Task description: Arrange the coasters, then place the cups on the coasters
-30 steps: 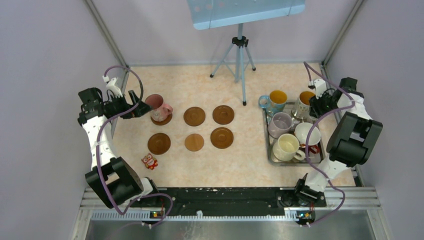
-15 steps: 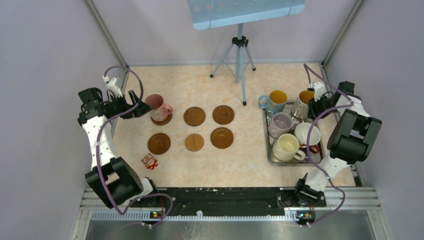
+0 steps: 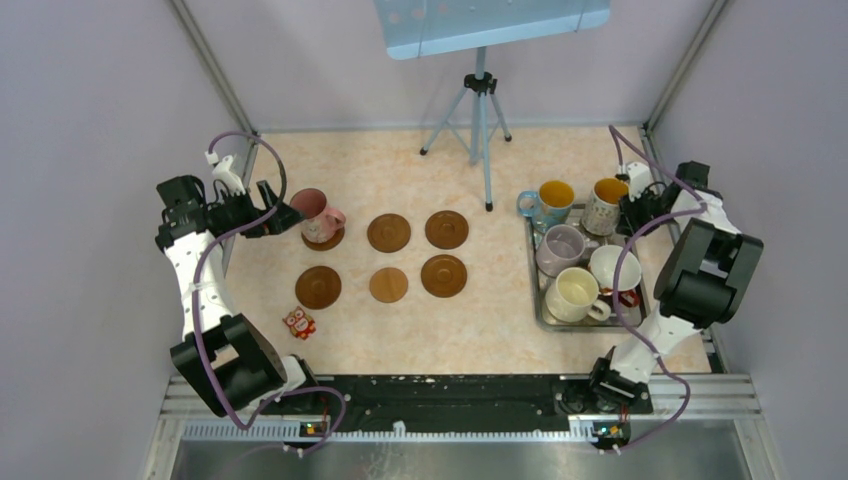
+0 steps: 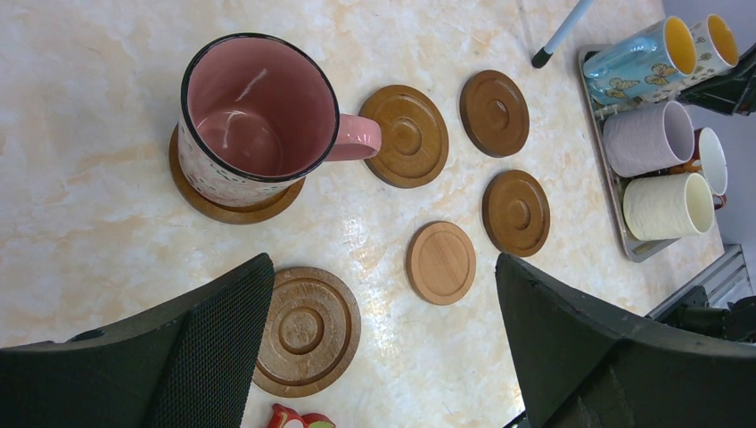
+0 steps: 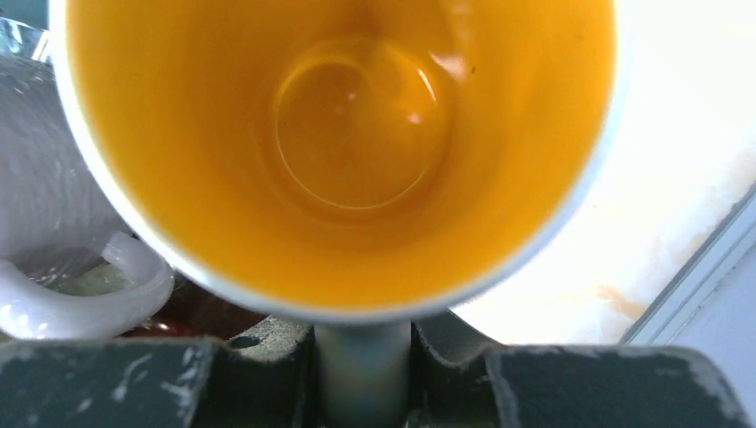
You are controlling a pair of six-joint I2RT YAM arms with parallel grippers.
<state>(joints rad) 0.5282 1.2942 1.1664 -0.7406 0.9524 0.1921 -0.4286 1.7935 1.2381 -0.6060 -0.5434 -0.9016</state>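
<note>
Marble-look tabletop [image 3: 480, 320]: R gripper [image 5: 361, 379] pinches handle of orange-lined patterned mug [image 5: 357, 134] just ahead of it, L gripper [image 4: 383, 267] spread wide, empty, pink mug [image 4: 250, 125] ahead; thin handle grip cd let mug swing, clip tray [image 3: 537, 290] neighbours on lift.

Lavender walls [image 3: 90, 100], marbled beige tabletop [image 3: 480, 320], grey tripod [image 3: 481, 110], blue board [image 3: 490, 22]
</note>
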